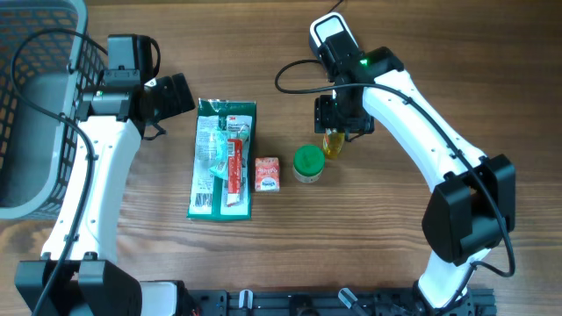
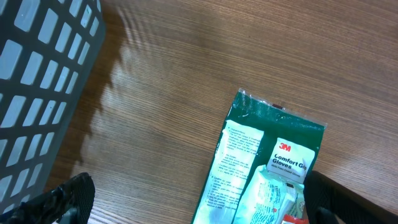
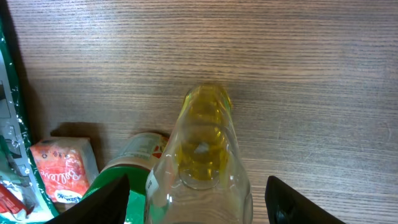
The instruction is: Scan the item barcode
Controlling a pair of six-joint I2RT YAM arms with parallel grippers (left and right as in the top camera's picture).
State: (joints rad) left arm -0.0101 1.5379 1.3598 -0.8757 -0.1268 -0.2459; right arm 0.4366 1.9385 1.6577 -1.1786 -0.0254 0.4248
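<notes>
Barely begun, judging by layout; right gripper [image 3: 198,182] straddling yellow bottle [image 3: 202,140], jaws apart, nothing grasped; bottle resting just beside green-lidded jar [image 1: 308,162]; pickup and barcode scan yet to do.

The green glove packet [image 2: 249,162] reads "3M Comfort G… Gloves".

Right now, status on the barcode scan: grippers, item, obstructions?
Left gripper open, empty, beside gloves pack. Right gripper open, straddling yellow bottle, not gripping yet. Green-lidded jar close beside bottle.
</notes>
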